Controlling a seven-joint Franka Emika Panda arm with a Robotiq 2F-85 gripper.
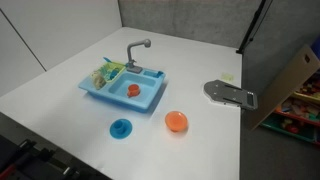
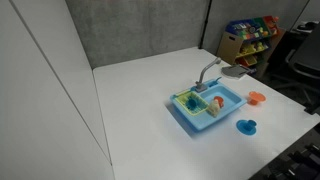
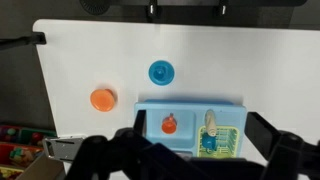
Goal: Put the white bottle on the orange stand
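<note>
Black end effector [image 3: 190, 162] hovers high above the blue sink [image 3: 190, 104], jaws wide apart

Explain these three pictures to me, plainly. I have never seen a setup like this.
This is a robot arm working over a white table. Two pictures come from cameras standing off to the side of the table; the arm itself does not show in them. The third comes from a camera on the arm's wrist, looking down from high up. The dark, blurred shapes along its bottom edge are the gripper, spread open and holding nothing.

On the table stands a blue toy sink with a grey tap. A white bottle sits in its rack side, and a small orange thing in its basin. Beside the sink are an orange stand and a blue round piece.
</note>
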